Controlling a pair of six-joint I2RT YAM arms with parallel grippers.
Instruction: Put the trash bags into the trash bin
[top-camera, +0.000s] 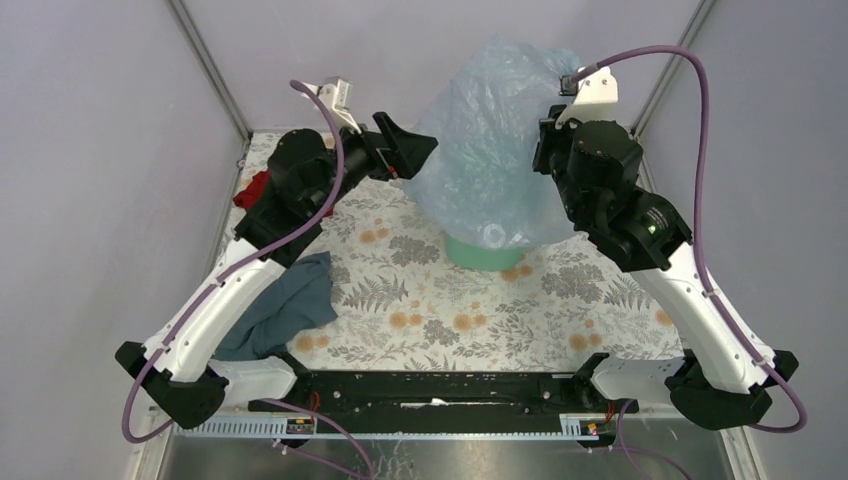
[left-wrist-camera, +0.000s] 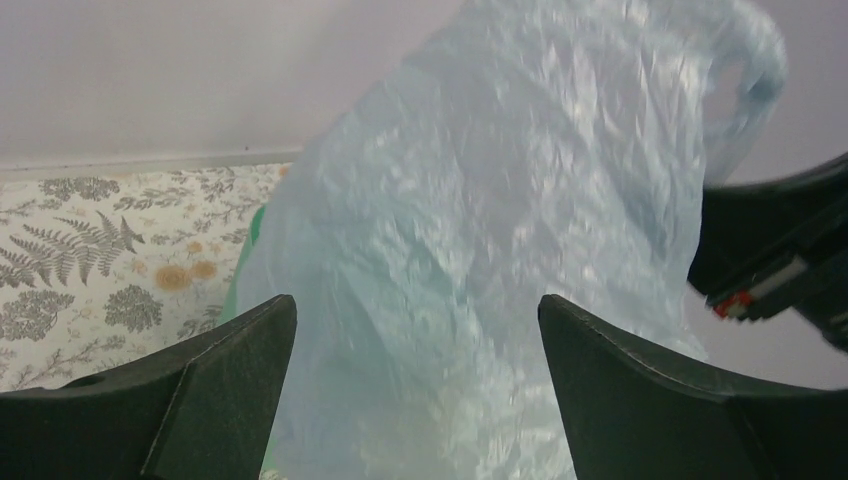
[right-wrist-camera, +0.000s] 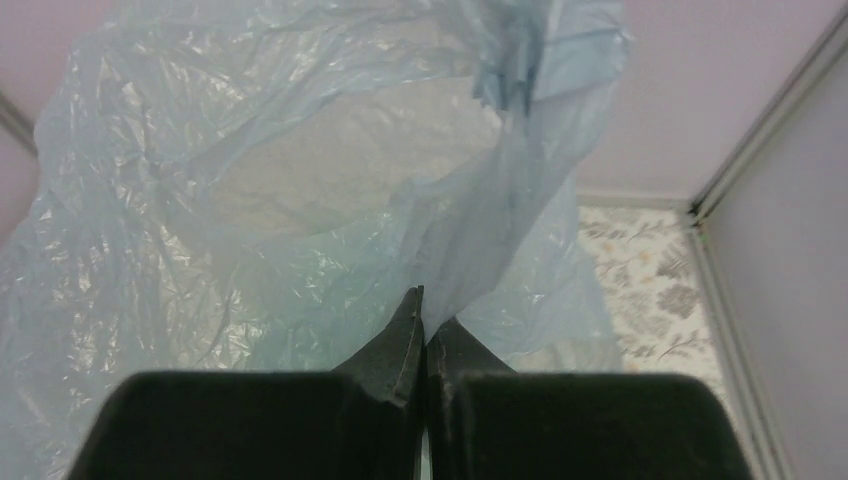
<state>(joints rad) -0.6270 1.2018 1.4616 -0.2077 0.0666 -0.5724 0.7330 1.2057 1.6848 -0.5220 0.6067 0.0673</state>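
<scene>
Fabric marks the left side of the floral counter (top-camera: 450, 310): a red cloth (top-camera: 254, 188) is bunched at the far-left edge, partly hidden behind the left arm, and a grey-blue cloth (top-camera: 285, 308) lies crumpled nearer, just beside that arm's white link. Right of these, the left end effector (top-camera: 412, 150) hovers above the counter with its jaws spread wide and nothing between them. It faces the left flank of the trash bag (top-camera: 495, 140), and whether it touches the film cannot be told. In its wrist view the two dark fingers frame the crinkly pale-blue film, with a thin sliver of green showing at the bag's left edge. The bag stands puffed up in the far middle of the counter, draped over the mint-green trash bin (top-camera: 485, 254) so that only the bin's lower part shows beneath it from above. On the right, the right end effector (right-wrist-camera: 424, 312) is clenched, its fingertips pressed together on a gathered fold of the bag's upper right side, holding it raised. A handle loop hangs above the pinched film.
</scene>
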